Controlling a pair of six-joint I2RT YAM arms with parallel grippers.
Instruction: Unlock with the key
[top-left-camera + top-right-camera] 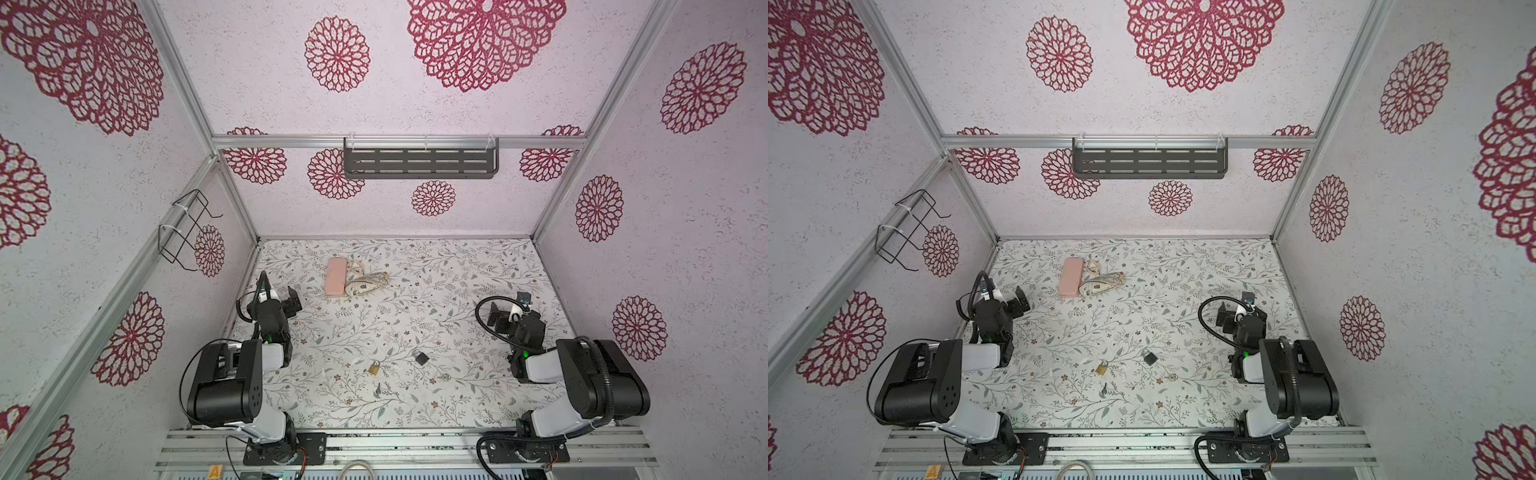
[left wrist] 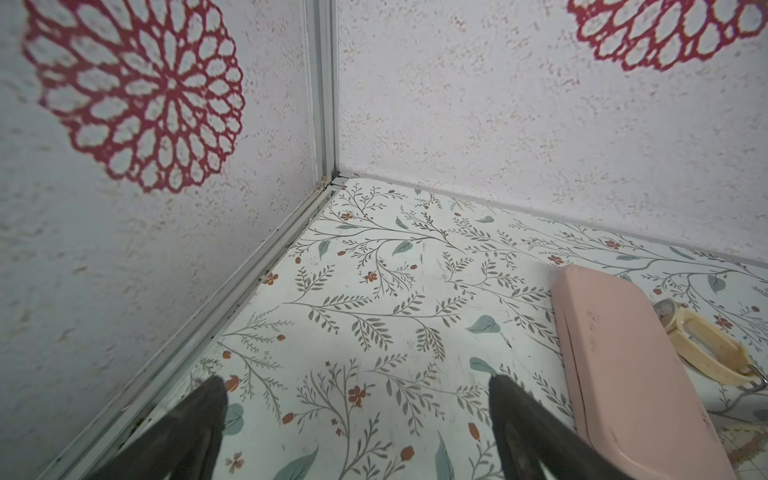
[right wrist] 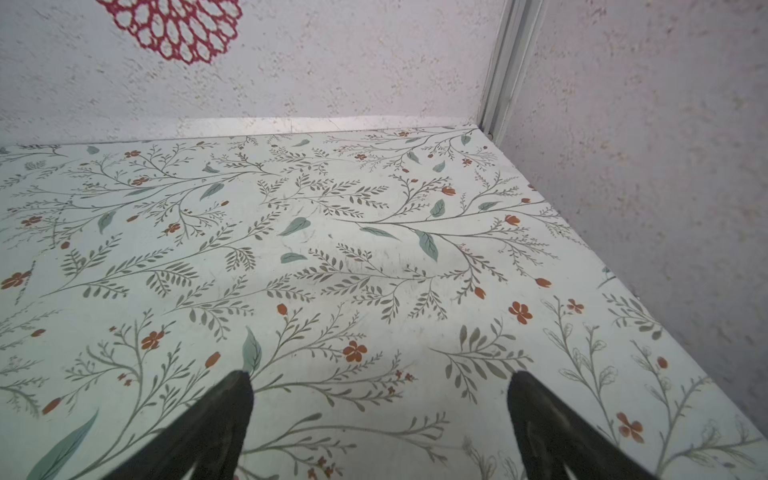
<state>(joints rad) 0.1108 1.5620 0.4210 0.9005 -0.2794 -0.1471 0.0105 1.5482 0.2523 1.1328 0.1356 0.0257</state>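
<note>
A brass padlock [image 1: 374,368] [image 1: 1101,368] and a black padlock [image 1: 420,357] [image 1: 1150,357] lie on the floral table near its front middle in both top views. A small dark key [image 1: 377,390] [image 1: 1104,389] lies just in front of the brass padlock, and a silver key [image 1: 444,377] [image 1: 1171,377] lies to the right of it. My left gripper [image 1: 293,301] [image 2: 357,380] hovers open at the left side, far from them. On the right side my right gripper [image 1: 498,318] [image 3: 380,376] is open too, with only bare table between its fingers. Neither wrist view shows a lock or a key.
A pink case [image 1: 336,276] [image 2: 623,365] lies at the back left of the table with cream-handled scissors [image 2: 706,345] and a coiled cord [image 1: 370,280] beside it. A dark shelf [image 1: 419,162] hangs on the back wall, a wire rack [image 1: 183,228] on the left wall.
</note>
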